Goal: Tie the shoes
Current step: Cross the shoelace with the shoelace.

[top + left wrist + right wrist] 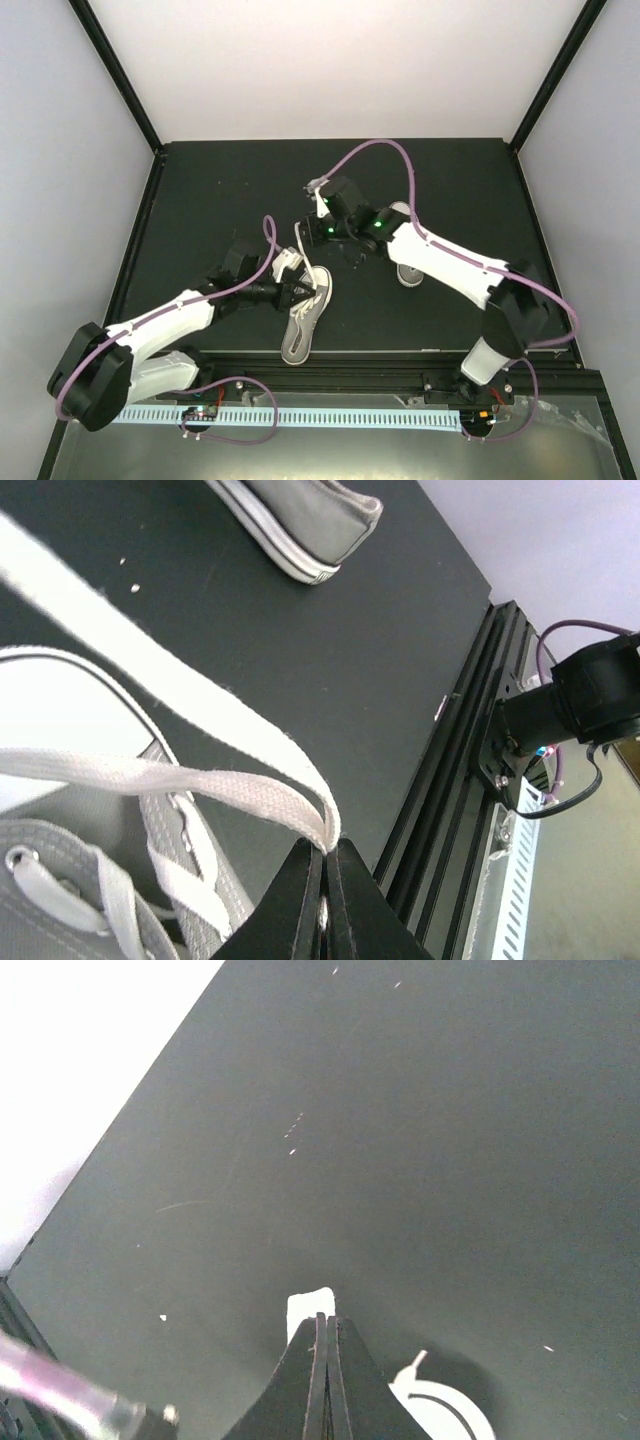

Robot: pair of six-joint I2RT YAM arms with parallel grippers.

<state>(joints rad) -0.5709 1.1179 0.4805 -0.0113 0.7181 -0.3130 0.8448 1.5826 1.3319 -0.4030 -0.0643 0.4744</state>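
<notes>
One grey shoe [300, 335] with a white toe cap lies at the table's front centre. It also shows in the left wrist view [60, 870]. My left gripper [300, 290] [325, 855] is shut on a folded loop of its white lace [200, 780]. My right gripper [306, 228] [322, 1325] is shut on a white lace end [308, 1305], above and behind that shoe. A strand of lace [302, 250] runs up from the shoe to it. The second shoe [408, 272] [300, 520] lies to the right, mostly hidden under my right arm. A white toe cap [450, 1415] shows under the right gripper.
A black rail [400, 365] [450, 780] runs along the table's front edge, with a white slotted strip [300, 415] beyond it. The right arm's base [590, 700] stands on the rail. White walls with black posts close in the dark table [230, 190] on three sides.
</notes>
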